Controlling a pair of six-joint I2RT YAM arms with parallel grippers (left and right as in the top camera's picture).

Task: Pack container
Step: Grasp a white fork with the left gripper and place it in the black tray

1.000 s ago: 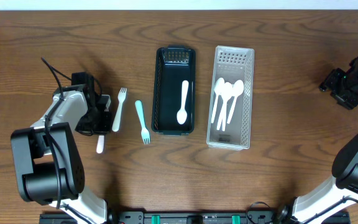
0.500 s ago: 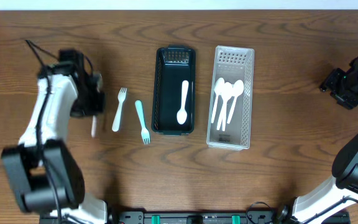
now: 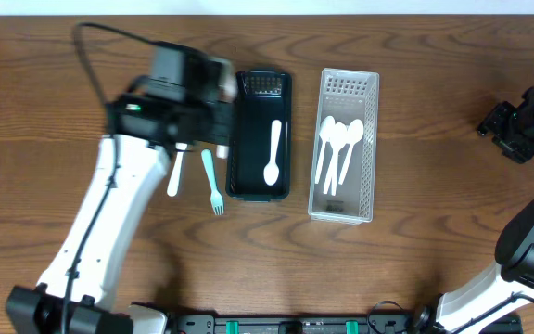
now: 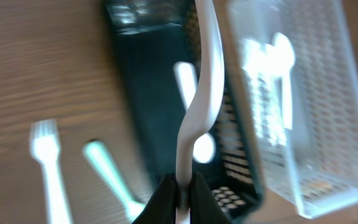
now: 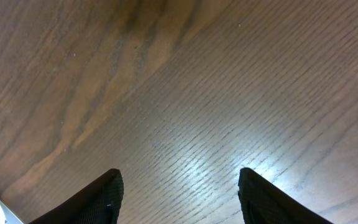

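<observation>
The black container [image 3: 251, 167] lies in the middle of the worktop [image 3: 415, 260], long side from 12 to 6 o'clock, and one white spoon [image 3: 273, 153] rests in it. At 3 o'clock from it, just beside, stands the clear container [image 3: 349, 199] with three white spoons [image 3: 334, 148] together.

At 9 o'clock from the black container, a teal fork [image 3: 212, 181] and a white fork [image 3: 173, 176] lie on the wood, not packed yet. The arm partly covers the white one.

The left gripper [image 4: 180, 186] hangs over the 10 o'clock corner of the black container. Its jaws are clenched on the middle of a white utensil [image 4: 202, 81], which points away from the camera across the black container. The head of it is out of the picture, so I cannot tell if it is a spoon or a fork. I judge it is held by the middle so that it can drop flat into a container.

The right gripper [image 5: 180, 186] is far at 3 o'clock, with jaws released above bare wood, probably parked to leave room.
</observation>
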